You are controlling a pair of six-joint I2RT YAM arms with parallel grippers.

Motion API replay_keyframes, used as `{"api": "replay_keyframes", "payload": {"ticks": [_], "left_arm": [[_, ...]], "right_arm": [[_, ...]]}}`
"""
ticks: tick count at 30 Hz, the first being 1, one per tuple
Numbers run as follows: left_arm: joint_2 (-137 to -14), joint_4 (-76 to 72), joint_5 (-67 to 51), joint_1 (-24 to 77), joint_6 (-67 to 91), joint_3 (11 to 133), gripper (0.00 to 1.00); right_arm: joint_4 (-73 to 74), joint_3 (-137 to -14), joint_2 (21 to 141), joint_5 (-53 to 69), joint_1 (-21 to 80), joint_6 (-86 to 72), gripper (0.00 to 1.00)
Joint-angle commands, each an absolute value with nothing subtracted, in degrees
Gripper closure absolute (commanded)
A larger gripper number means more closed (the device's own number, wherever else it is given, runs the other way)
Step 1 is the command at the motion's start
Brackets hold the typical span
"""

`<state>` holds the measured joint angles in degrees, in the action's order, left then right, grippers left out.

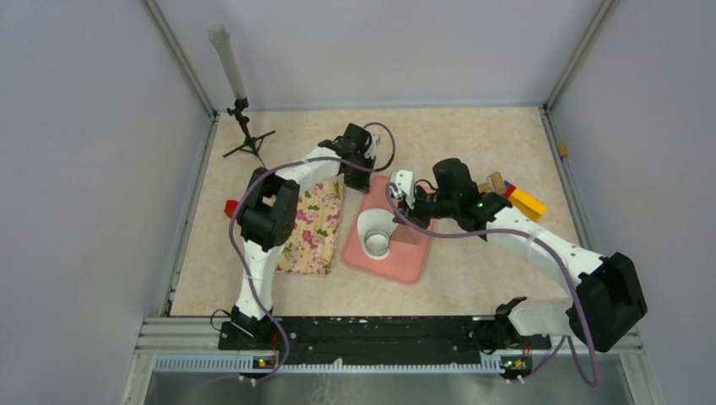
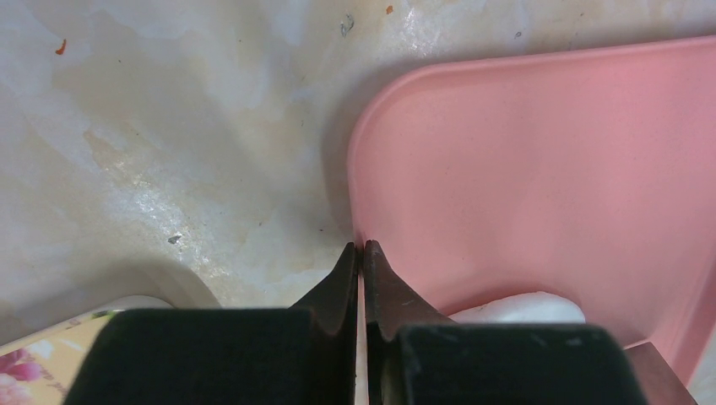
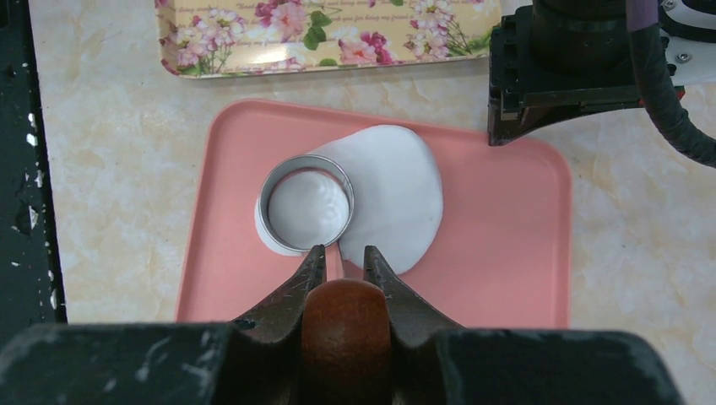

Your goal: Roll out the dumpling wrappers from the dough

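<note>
Your right tool (image 3: 344, 257) is clamped on a brown wooden knob (image 3: 344, 329), over the pink board (image 3: 507, 245). The dough (image 3: 397, 190) lies flattened on the board, ring cutter (image 3: 306, 202) set on its edge. Your left tool (image 2: 361, 251) is closed, empty, at the board's corner.

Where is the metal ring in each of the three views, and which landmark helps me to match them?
Top external: the metal ring stands on the dough, on the near-left part of the pink board.
Left wrist: not in view; only the board and a dough edge show.
Right wrist: left of centre, beyond the right gripper, shut on a brown knob.
Shared landmark: the pink board.
</note>
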<state>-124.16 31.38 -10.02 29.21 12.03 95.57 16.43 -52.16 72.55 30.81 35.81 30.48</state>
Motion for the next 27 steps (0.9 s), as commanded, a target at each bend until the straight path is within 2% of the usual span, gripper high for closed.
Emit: {"api": "replay_keyframes", "payload": {"ticks": [1,27], "left_arm": [[-123.26,31.31,-10.99,29.67,11.34,94.79,1.00],[-123.70,31.37,-12.65,31.63,8.64,94.43,1.00]], "right_arm": [[13.36,-52.75,75.11,26.24,36.12,33.65,1.00],[6.74,-58.18,82.18,19.51,36.13,45.84,1.00]]}}
